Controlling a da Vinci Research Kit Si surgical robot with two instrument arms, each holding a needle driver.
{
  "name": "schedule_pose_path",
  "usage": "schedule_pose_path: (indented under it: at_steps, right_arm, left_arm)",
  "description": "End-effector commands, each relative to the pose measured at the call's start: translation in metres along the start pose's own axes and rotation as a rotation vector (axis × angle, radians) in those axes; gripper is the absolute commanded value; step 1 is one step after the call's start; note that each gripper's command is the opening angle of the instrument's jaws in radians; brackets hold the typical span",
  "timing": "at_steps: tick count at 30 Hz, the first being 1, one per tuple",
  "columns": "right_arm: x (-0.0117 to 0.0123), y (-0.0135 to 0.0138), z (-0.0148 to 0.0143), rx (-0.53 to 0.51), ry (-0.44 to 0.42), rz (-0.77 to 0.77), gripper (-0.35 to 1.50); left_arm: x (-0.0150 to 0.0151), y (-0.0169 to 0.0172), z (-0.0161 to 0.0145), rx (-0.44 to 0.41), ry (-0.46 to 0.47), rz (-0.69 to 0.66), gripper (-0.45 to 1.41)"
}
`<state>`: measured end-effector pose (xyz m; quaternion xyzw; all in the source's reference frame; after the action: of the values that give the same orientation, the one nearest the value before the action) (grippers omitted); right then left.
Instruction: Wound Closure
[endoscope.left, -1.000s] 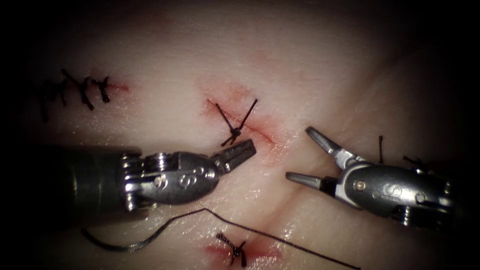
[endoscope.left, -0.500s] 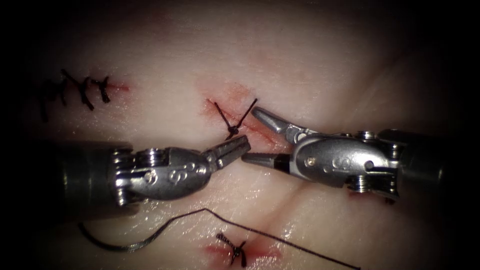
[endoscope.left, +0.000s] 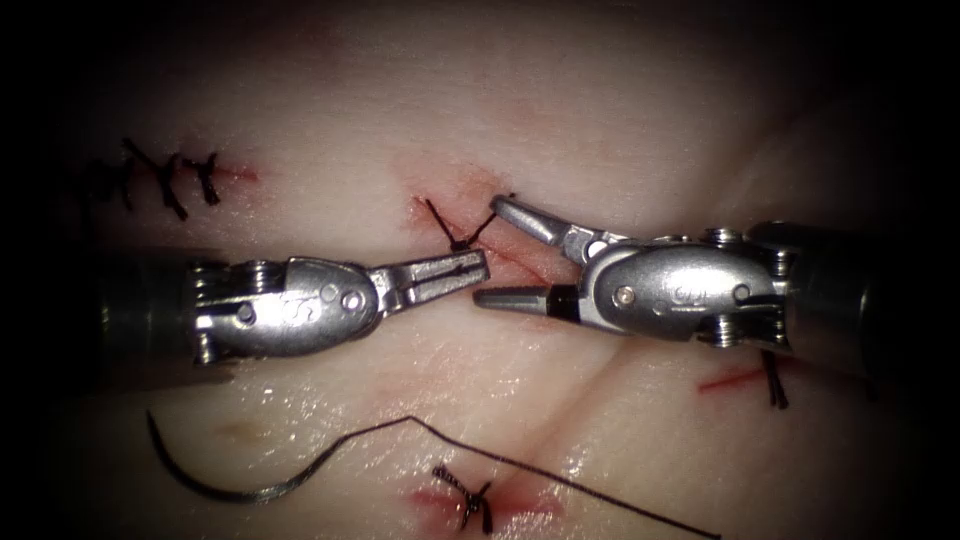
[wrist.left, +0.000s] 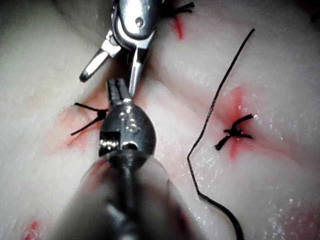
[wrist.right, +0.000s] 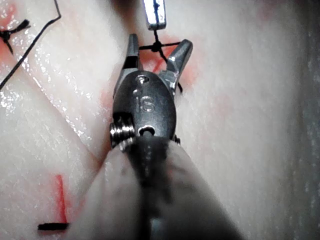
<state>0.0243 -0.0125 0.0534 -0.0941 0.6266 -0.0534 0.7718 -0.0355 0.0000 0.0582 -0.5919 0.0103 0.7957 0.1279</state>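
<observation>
Two tools at the knot (endoscope.left: 461, 243): left tool (endoscope.left: 470, 268) grips a thread end, right tool (endoscope.left: 490, 250) open, empty; needle (endoscope.left: 215, 475) lies loose on the tissue (endoscope.left: 620, 130).

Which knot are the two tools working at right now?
The middle knot on the cut, between the left tool and the open right tool. The other knots lie apart from both.

You see two shiny silver tools, the left tool (endoscope.left: 450, 277) and the right tool (endoscope.left: 500, 250), each with a smooth rounded body, small round screws, stamped marks, ridged joints and a dark shaft.
</observation>
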Motion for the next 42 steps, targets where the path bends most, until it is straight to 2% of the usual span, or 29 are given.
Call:
schedule_pose_path:
  at_steps: [1,5,18,42]
  right_arm:
    - [-0.0003,0.0001,0.0011,0.002,0.008,-0.003,1.2]
    - [-0.0002,0.0,0.002,-0.001,0.016,-0.004,1.2]
    - [0.0001,-0.0008,0.0062,0.035,0.054,-0.019,1.18]
    - [-0.0005,-0.002,0.0091,0.044,0.052,-0.047,1.16]
  left_arm:
    - [-0.0003,-0.0001,0.0008,-0.012,0.014,0.006,-0.45]
    - [-0.0005,-0.0001,0.001,-0.06,0.074,0.025,-0.45]
    - [-0.0008,0.0005,0.0014,-0.197,0.097,0.053,-0.45]
    - [-0.0018,0.0011,0.0015,-0.231,0.067,0.075,-0.45]
